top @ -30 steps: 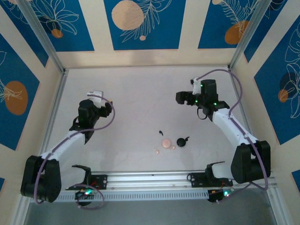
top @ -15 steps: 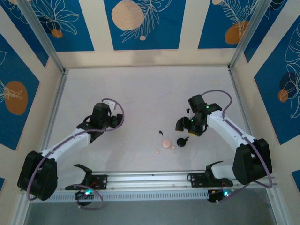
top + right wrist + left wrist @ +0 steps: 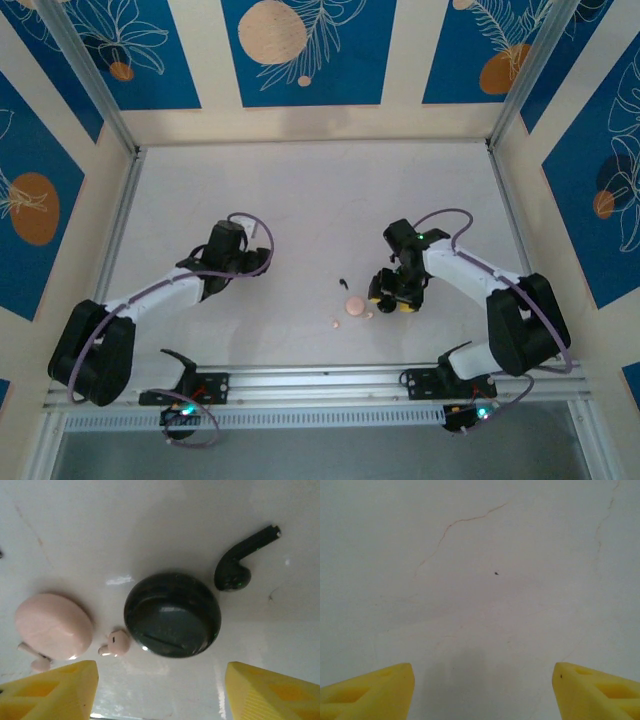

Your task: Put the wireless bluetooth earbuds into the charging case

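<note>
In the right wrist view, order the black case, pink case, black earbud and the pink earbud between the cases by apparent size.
Largest to smallest:
1. black case
2. pink case
3. black earbud
4. pink earbud

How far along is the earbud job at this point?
Nothing looks done: the black earbud and pink earbud lie loose on the table beside the black case and pink case, both looking closed. In hand: the right gripper hovers open over the black case; the left gripper is open over bare table. Left: opening cases, seating every bud.
</note>
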You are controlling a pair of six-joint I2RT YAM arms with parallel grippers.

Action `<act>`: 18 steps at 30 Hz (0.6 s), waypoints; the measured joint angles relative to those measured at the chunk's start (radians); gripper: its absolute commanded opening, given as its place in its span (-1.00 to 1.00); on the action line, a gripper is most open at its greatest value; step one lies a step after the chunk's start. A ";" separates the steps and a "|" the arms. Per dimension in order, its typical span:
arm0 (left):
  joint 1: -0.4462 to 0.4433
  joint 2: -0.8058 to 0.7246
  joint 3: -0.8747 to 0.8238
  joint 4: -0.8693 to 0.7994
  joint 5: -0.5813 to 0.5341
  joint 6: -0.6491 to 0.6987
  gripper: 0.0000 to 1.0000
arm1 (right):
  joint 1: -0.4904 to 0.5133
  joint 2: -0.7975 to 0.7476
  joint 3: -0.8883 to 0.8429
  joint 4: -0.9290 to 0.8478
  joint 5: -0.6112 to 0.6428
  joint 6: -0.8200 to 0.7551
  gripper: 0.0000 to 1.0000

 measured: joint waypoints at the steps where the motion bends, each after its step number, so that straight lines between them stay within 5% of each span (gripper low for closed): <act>1: -0.002 0.000 0.000 0.005 0.000 0.000 0.45 | 0.000 0.015 0.000 0.007 0.005 0.000 0.31; 18: -0.008 -0.073 -0.016 0.005 -0.004 -0.006 0.43 | 0.011 0.164 0.037 0.012 0.037 -0.042 -0.19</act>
